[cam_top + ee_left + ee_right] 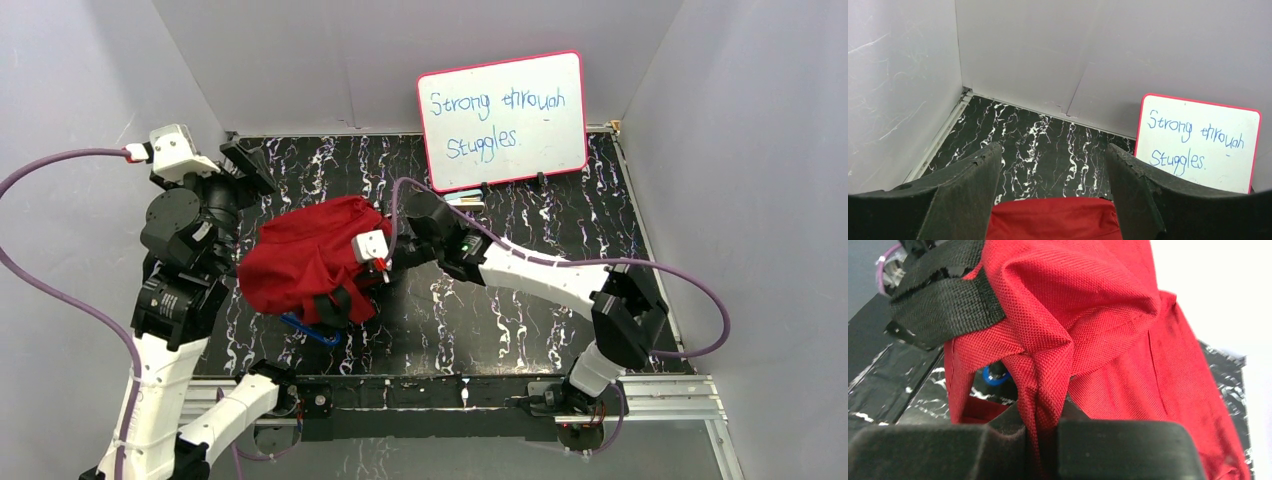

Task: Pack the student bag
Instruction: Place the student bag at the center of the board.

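Note:
The student bag is a crumpled red fabric backpack lying left of the table's middle. My right gripper is at its right edge, shut on a raised fold of the red fabric. The bag fills the right wrist view, with a black strap at upper left. My left gripper hangs above the bag's far left corner. Its fingers stand wide open with nothing between them, and mostly the black marbled table shows below them, with just a strip of the red bag.
A blue object pokes out from under the bag's near edge and shows through a gap in the fabric. A red-framed whiteboard with handwriting leans on the back wall. Grey walls enclose the black marbled table.

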Action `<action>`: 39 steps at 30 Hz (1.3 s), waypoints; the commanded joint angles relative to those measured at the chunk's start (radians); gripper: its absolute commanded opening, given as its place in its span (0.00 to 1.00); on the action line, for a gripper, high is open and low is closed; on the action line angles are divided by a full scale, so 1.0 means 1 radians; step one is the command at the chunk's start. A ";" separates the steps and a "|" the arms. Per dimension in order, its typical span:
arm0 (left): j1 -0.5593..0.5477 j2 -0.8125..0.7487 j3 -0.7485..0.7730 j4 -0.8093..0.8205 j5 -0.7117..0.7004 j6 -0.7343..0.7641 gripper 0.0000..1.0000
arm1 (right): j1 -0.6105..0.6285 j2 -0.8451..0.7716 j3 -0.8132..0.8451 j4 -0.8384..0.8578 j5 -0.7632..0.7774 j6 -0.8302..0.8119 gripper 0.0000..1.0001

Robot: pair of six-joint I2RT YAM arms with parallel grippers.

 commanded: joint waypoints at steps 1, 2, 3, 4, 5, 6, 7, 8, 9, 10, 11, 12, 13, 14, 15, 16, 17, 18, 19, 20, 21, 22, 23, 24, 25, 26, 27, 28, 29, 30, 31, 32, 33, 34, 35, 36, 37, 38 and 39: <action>-0.003 0.014 -0.018 0.017 0.014 -0.013 0.73 | -0.044 -0.073 -0.057 -0.079 0.055 -0.011 0.00; -0.003 0.017 -0.021 0.018 0.022 -0.016 0.73 | -0.058 -0.071 -0.060 -0.093 0.061 -0.011 0.00; -0.003 0.020 -0.021 0.020 0.032 -0.020 0.73 | -0.076 -0.063 -0.058 -0.106 0.071 -0.013 0.00; -0.003 0.022 -0.024 0.019 0.040 -0.021 0.73 | -0.100 -0.051 -0.054 -0.115 0.078 -0.012 0.00; -0.003 0.024 -0.027 0.018 0.045 -0.024 0.73 | -0.130 -0.030 -0.048 -0.116 0.075 -0.011 0.00; -0.003 0.026 -0.029 0.017 0.048 -0.026 0.73 | -0.166 -0.010 -0.042 -0.112 0.065 -0.009 0.00; -0.003 0.028 -0.031 0.016 0.049 -0.026 0.74 | -0.198 0.015 -0.028 -0.112 0.058 -0.015 0.00; -0.003 0.030 -0.031 0.015 0.050 -0.026 0.73 | -0.227 0.042 -0.012 -0.118 0.054 -0.028 0.00; -0.003 0.031 -0.032 0.015 0.048 -0.025 0.74 | -0.253 0.067 0.005 -0.118 0.050 -0.035 0.00; -0.004 0.032 -0.031 0.014 0.047 -0.025 0.74 | -0.275 0.093 0.021 -0.107 0.048 -0.038 0.00; -0.004 0.033 -0.030 0.015 0.046 -0.024 0.74 | -0.295 0.118 0.038 -0.093 0.042 -0.038 0.00; -0.003 0.033 -0.031 0.018 0.046 -0.023 0.74 | -0.312 0.144 0.062 -0.081 0.031 -0.040 0.00; -0.004 0.034 -0.031 0.020 0.046 -0.022 0.74 | -0.326 0.170 0.084 -0.076 0.017 -0.044 0.00; -0.004 0.035 -0.032 0.020 0.047 -0.021 0.74 | -0.332 0.192 0.110 -0.076 0.004 -0.052 0.00; -0.003 0.036 -0.033 0.020 0.046 -0.021 0.74 | -0.334 0.215 0.133 -0.079 -0.007 -0.070 0.00; -0.003 0.038 -0.036 0.022 0.047 -0.021 0.74 | -0.334 0.233 0.152 -0.080 -0.018 -0.086 0.00; -0.003 0.039 -0.039 0.023 0.047 -0.021 0.74 | -0.334 0.252 0.167 -0.071 -0.025 -0.094 0.00; -0.003 0.041 -0.044 0.025 0.047 -0.021 0.74 | -0.334 0.269 0.176 -0.053 -0.027 -0.094 0.00; -0.003 0.043 -0.047 0.026 0.048 -0.021 0.75 | -0.334 0.282 0.184 -0.039 -0.027 -0.093 0.00; -0.003 0.045 -0.049 0.026 0.050 -0.022 0.75 | -0.334 0.294 0.190 -0.031 -0.029 -0.093 0.01; -0.003 0.048 -0.049 0.027 0.053 -0.022 0.75 | -0.335 0.299 0.193 -0.023 -0.028 -0.094 0.03; -0.003 0.050 -0.049 0.027 0.056 -0.022 0.75 | -0.335 0.298 0.193 -0.024 -0.019 -0.100 0.07; -0.004 0.052 -0.049 0.026 0.060 -0.024 0.75 | -0.335 0.289 0.185 -0.031 -0.016 -0.111 0.12; -0.004 0.054 -0.051 0.025 0.063 -0.024 0.75 | -0.337 0.274 0.172 -0.035 -0.014 -0.122 0.17; -0.003 0.055 -0.054 0.023 0.063 -0.025 0.76 | -0.337 0.252 0.154 -0.041 -0.008 -0.138 0.24; -0.003 0.055 -0.059 0.025 0.063 -0.027 0.76 | -0.337 0.226 0.137 -0.054 -0.005 -0.160 0.30; -0.003 0.056 -0.062 0.027 0.065 -0.027 0.76 | -0.337 0.184 0.115 -0.076 -0.003 -0.179 0.35; -0.003 0.058 -0.067 0.031 0.070 -0.028 0.76 | -0.337 0.147 0.093 -0.095 0.000 -0.198 0.39; -0.004 0.060 -0.070 0.033 0.075 -0.031 0.77 | -0.337 0.112 0.067 -0.110 0.005 -0.209 0.44; -0.003 0.063 -0.074 0.037 0.079 -0.035 0.77 | -0.337 0.073 0.035 -0.118 0.012 -0.212 0.47; -0.004 0.068 -0.078 0.040 0.083 -0.038 0.77 | -0.337 0.035 0.005 -0.122 0.018 -0.213 0.50; -0.004 0.073 -0.081 0.045 0.090 -0.042 0.77 | -0.337 0.000 -0.029 -0.128 0.026 -0.214 0.52; -0.003 0.079 -0.083 0.048 0.096 -0.046 0.77 | -0.337 -0.036 -0.059 -0.132 0.033 -0.213 0.55; -0.003 0.085 -0.086 0.050 0.104 -0.050 0.77 | -0.337 -0.069 -0.088 -0.139 0.039 -0.211 0.57; -0.004 0.094 -0.086 0.053 0.111 -0.052 0.77 | -0.337 -0.103 -0.116 -0.144 0.046 -0.207 0.59; -0.003 0.101 -0.086 0.057 0.119 -0.055 0.77 | -0.337 -0.135 -0.140 -0.145 0.052 -0.197 0.60; -0.003 0.108 -0.087 0.058 0.126 -0.057 0.78 | -0.337 -0.168 -0.167 -0.145 0.059 -0.183 0.60; -0.003 0.114 -0.087 0.059 0.132 -0.059 0.78 | -0.337 -0.202 -0.192 -0.142 0.061 -0.163 0.61; -0.003 0.120 -0.089 0.061 0.137 -0.064 0.78 | -0.337 -0.235 -0.218 -0.126 0.066 -0.140 0.61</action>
